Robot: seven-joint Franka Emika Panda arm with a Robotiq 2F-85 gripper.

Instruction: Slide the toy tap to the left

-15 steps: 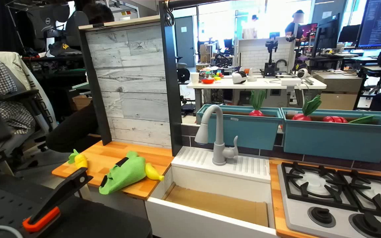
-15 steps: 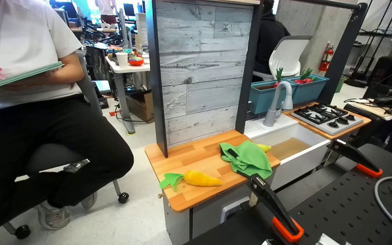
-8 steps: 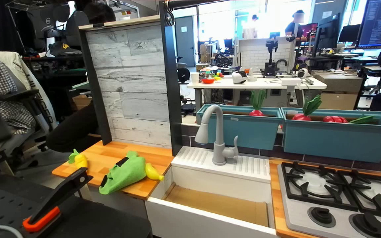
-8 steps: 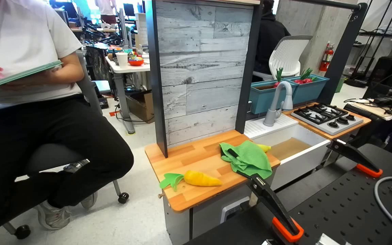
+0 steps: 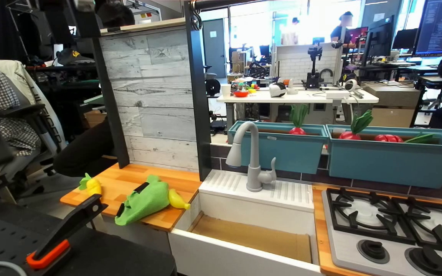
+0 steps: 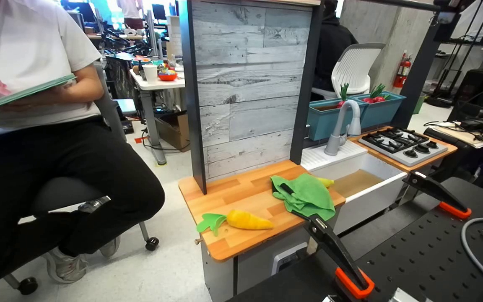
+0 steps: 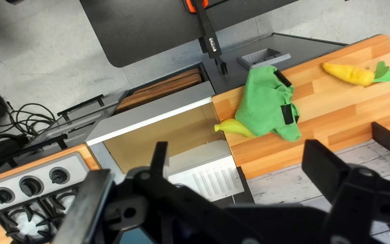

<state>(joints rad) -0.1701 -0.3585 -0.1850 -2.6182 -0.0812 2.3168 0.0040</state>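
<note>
Arm (image 5: 86,23) now in @ top, both ext. views; tap (image 5: 254,161) unmoved.

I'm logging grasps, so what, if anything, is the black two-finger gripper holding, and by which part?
Nothing is held: the gripper is open, and the pale grey arched plastic tap stands untouched on the white ridged sink ledge.

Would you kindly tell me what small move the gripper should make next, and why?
I would probably ease the gripper down toward the toy tap: it looks open and empty in the wrist view, and the tap stands untouched on the ledge behind the sink.
</note>
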